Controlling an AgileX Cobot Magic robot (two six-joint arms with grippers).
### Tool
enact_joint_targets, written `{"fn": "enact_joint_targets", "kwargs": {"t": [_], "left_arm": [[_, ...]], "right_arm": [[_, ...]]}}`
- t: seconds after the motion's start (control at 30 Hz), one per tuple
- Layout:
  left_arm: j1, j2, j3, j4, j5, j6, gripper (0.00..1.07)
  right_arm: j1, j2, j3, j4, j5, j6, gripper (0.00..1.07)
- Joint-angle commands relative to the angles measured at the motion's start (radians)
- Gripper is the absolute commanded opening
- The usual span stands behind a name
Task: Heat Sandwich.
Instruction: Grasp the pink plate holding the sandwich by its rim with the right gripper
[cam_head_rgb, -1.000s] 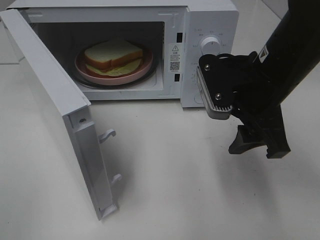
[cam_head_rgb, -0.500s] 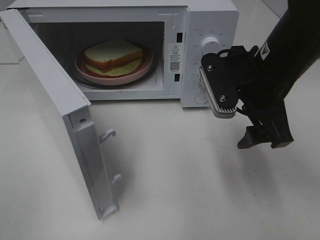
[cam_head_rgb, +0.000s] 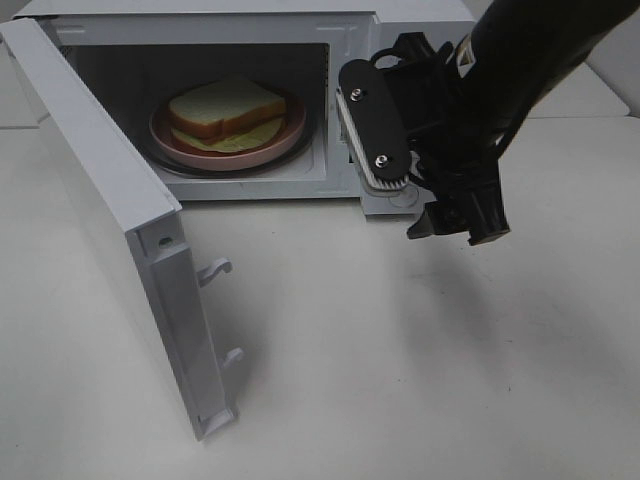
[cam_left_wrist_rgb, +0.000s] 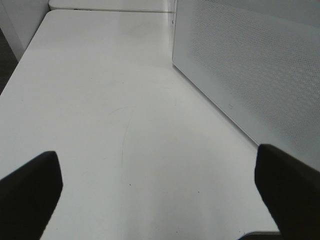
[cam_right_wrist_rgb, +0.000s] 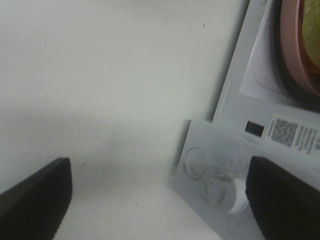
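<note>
Sitting on a round pink plate (cam_head_rgb: 292, 133) inside the boxy white microwave oven (cam_head_rgb: 420, 25), the sandwich (cam_head_rgb: 225, 112) of thick white bread and green lettuce lay at about eleven o'clock in the high view. Loading looked done. The white oven door (cam_head_rgb: 100, 220) hung wide open toward eight o'clock, so shutting it and setting the timer appeared to be what was left. At three o'clock from the sandwich, the black right gripper (cam_head_rgb: 462, 228) hovered just in front of the control panel, above the white table (cam_head_rgb: 400, 360). Its jaws were spread fully apart, gripping nothing and touching nothing visible. Its wrist view showed the round white dial (cam_right_wrist_rgb: 230, 195) with a round button (cam_right_wrist_rgb: 194, 163) just beside it. The black left gripper (cam_left_wrist_rgb: 160, 195), seen only from its own wrist camera, was likewise wide open and empty over the table.
</note>
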Motion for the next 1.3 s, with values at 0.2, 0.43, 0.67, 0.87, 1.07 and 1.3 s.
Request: {"fn": "enact_joint_targets", "kwargs": {"t": [0.2, 0.43, 0.67, 0.87, 1.07, 1.3], "left_arm": [[0.003, -0.006, 0.004, -0.001, -0.012, -0.003, 0.98], [0.003, -0.006, 0.004, -0.001, -0.012, -0.003, 0.98], [0.003, -0.006, 0.004, -0.001, -0.012, -0.003, 0.98], [0.003, -0.006, 0.004, -0.001, -0.012, -0.003, 0.98], [0.003, -0.006, 0.004, -0.001, -0.012, -0.003, 0.98], [0.003, -0.006, 0.004, -0.001, -0.012, -0.003, 0.98]], "right_arm": [[0.021, 0.073, -0.07, -0.002, -0.028, -0.004, 0.87], [0.021, 0.14, -0.134, -0.002, -0.047, -0.004, 0.86], [0.021, 0.215, -0.213, 0.0, -0.062, -0.004, 0.85], [0.021, 0.263, -0.261, -0.001, -0.091, -0.004, 0.85], [0.021, 0.351, -0.347, 0.0, -0.094, 0.001, 0.85], [0.021, 0.445, -0.436, 0.006, -0.102, 0.011, 0.85]]}}
